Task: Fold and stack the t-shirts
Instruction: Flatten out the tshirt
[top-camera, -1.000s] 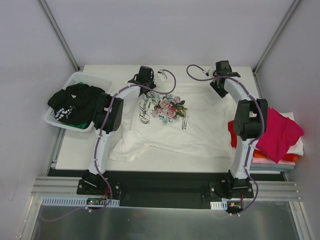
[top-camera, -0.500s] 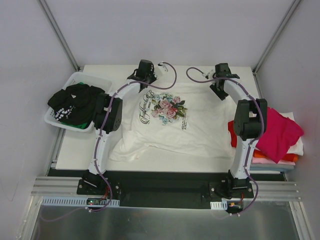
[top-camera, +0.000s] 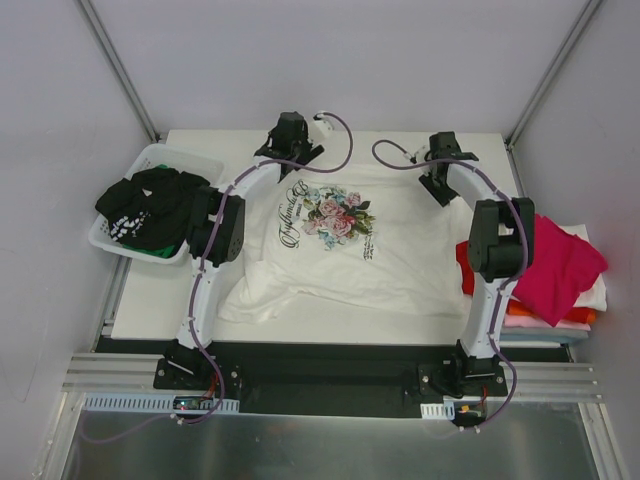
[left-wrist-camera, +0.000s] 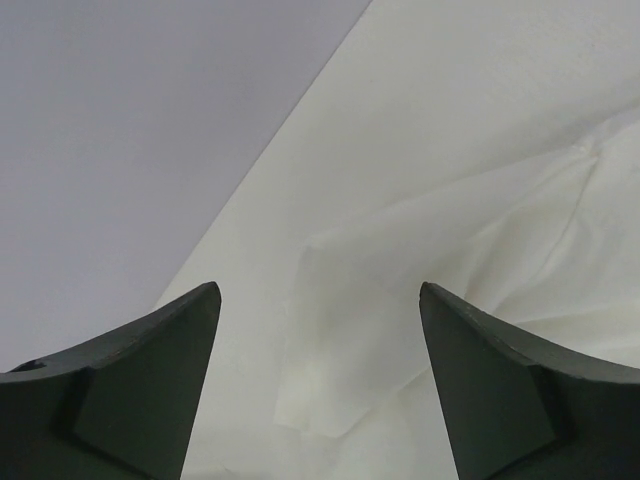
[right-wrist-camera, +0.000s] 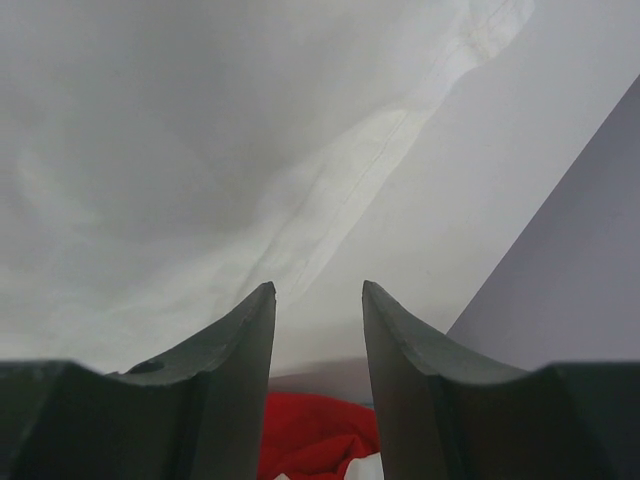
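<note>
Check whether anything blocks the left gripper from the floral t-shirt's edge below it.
Nothing visible does. The left gripper has its jaws open above a folded-over flap of the white floral t-shirt, with only cloth and bare table showing between them.

Nothing legible in any view. The white t-shirt (top-camera: 400, 262) has dark script (top-camera: 291, 216) beside its floral print (top-camera: 338, 214), too small to read (cursive, with a smaller line below the flowers, equally unreadable). The black t-shirt (top-camera: 160, 198) shows white print (top-camera: 124, 228), also too small to make out.
</note>
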